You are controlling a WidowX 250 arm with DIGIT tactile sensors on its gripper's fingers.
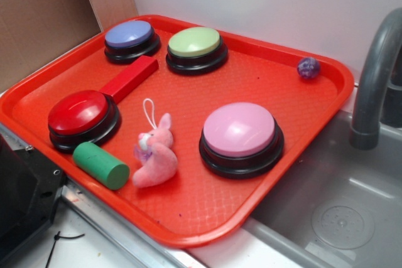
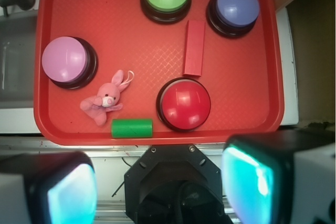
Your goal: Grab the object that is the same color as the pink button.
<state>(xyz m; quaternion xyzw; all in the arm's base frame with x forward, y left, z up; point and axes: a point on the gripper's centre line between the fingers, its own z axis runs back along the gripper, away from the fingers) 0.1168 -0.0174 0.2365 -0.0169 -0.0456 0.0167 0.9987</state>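
Note:
The small pink plush bunny (image 1: 156, 155) lies on the red tray (image 1: 264, 80), between the red button and the pink button (image 1: 239, 130), touching neither. In the wrist view the bunny (image 2: 103, 100) lies at the lower left of the tray (image 2: 136, 40), just below and right of the pink button (image 2: 65, 60). My gripper (image 2: 160, 187) is open and empty, its fingers (image 2: 71, 192) spread wide. It hangs high above the near side of the tray, over the robot base. The gripper is out of the exterior view.
A green cylinder (image 1: 100, 165) lies close beside the bunny. A red button (image 1: 80, 112), red block (image 1: 130, 78), blue button (image 1: 130, 36), green button (image 1: 195, 43) and purple ball (image 1: 308, 67) share the tray. A sink (image 1: 339, 205) and faucet (image 1: 374, 80) stand to the right.

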